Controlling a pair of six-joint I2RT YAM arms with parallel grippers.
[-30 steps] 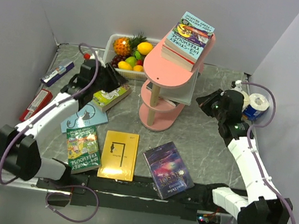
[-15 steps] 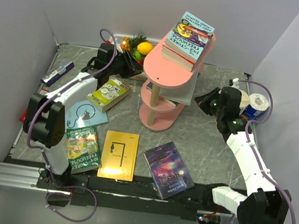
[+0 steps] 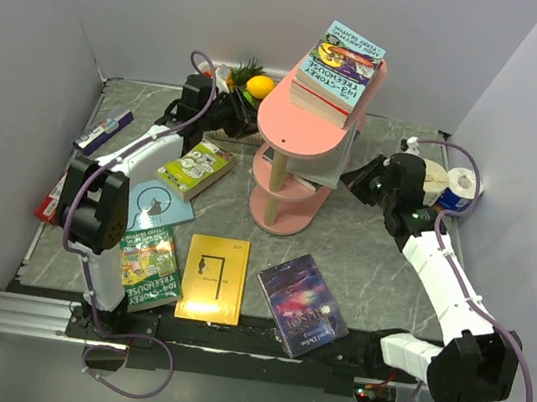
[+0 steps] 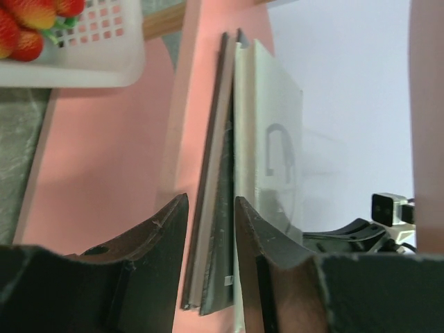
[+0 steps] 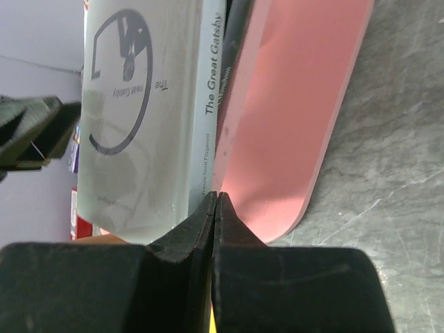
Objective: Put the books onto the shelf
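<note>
Shelf part-loaded; both grippers at its middle tier.
The pink shelf (image 3: 308, 136) carries a stack of books (image 3: 341, 65) on the top tier and a grey book (image 5: 146, 118) flat on the middle tier. Five loose books (image 3: 214, 277) lie on the table (image 3: 370, 267). The right gripper (image 5: 217, 201) is closed and empty, tips at the grey book's spine. The left gripper (image 4: 208, 201) stands partly open, short of the book edges.

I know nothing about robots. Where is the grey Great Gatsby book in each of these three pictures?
Top external: the grey book lies on the middle tier of the pink shelf, jutting out to the right.
Left wrist: right of centre, its cover facing right.
Right wrist: upper left, cover and spine showing.
Shared landmark: the pink shelf, beside the book in all three.
</note>
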